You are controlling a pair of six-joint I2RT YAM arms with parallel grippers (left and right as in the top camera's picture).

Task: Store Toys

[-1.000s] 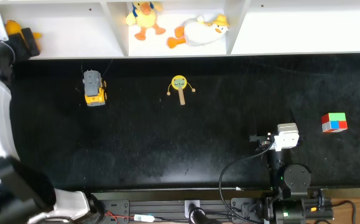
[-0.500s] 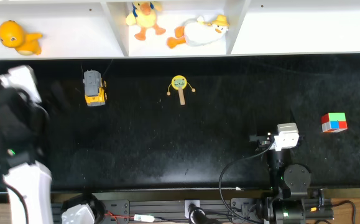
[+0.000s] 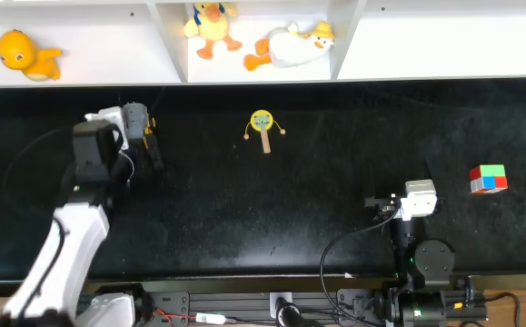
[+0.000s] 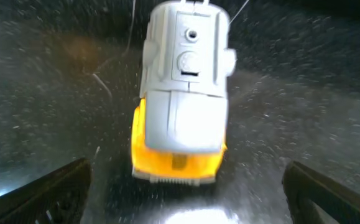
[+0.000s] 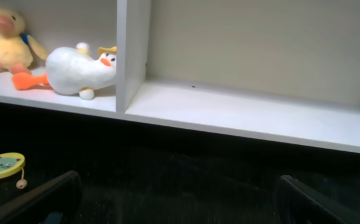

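so, from above: three toys already sit in the shelf (image 3: 353, 73). a round yellow duck (image 3: 17, 53) is in the left compartment, and a plush duck (image 3: 213, 25) and a white goose (image 3: 292, 45) share the middle one. three are left on the black table (image 3: 335, 227): the yellow-and-grey truck (image 3: 135, 116) at the left near the shelf, the little rattle (image 3: 263, 125) mid-table, and the colour cube (image 3: 488, 179) far right. roughly half done, i'd judge. the left gripper (image 3: 144, 145) is right at the truck.

left wrist view: the truck stands upright between the fingers (image 4: 49, 190), which are spread wide with a clear gap on each side and hold nothing. grasping it looks like the step in hand. its grey roof carries small moulded marks, none legible.

right wrist view: the right gripper (image 5: 180, 202) is spread wide and empty. it faces the shelf, with the rattle at the picture's edge. no print can be read anywhere.
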